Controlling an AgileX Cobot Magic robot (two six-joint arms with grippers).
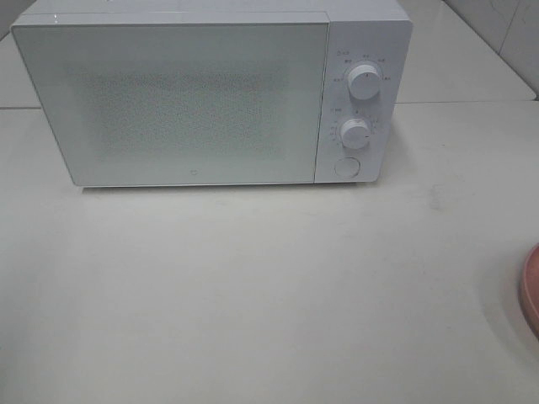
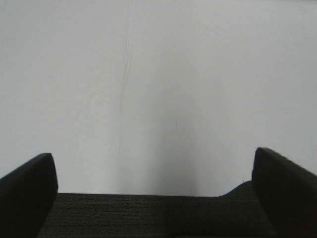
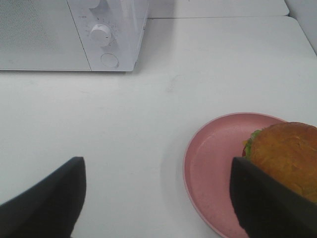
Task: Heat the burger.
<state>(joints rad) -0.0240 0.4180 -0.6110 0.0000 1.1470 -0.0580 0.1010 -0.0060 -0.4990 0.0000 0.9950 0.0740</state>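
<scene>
Closest to the right wrist camera, the right gripper [image 3: 158,198] is hanging above the white table [image 3: 124,129] with its two dark fingers [image 3: 47,203] standing wide apart and nothing between them. Just beyond them, the burger [image 3: 287,156] is sitting on the pink plate [image 3: 215,163], toward the plate's far-right side, with its glossy brown bun facing up and a bit of green lettuce peeking out at the edge; one finger is overlapping the burger in this view, though whether it is touching cannot be told. Farther back, the white microwave [image 1: 177,97] is standing on the table with its door shut, two round knobs [image 1: 364,82] and a round button [image 1: 345,167] lining its right-hand panel. From the high camera only a sliver of the plate is showing at the right edge. Over on the other side, the left gripper [image 2: 153,198] is also spreading its fingers wide, holding nothing, with only bare white surface lying ahead of it.
</scene>
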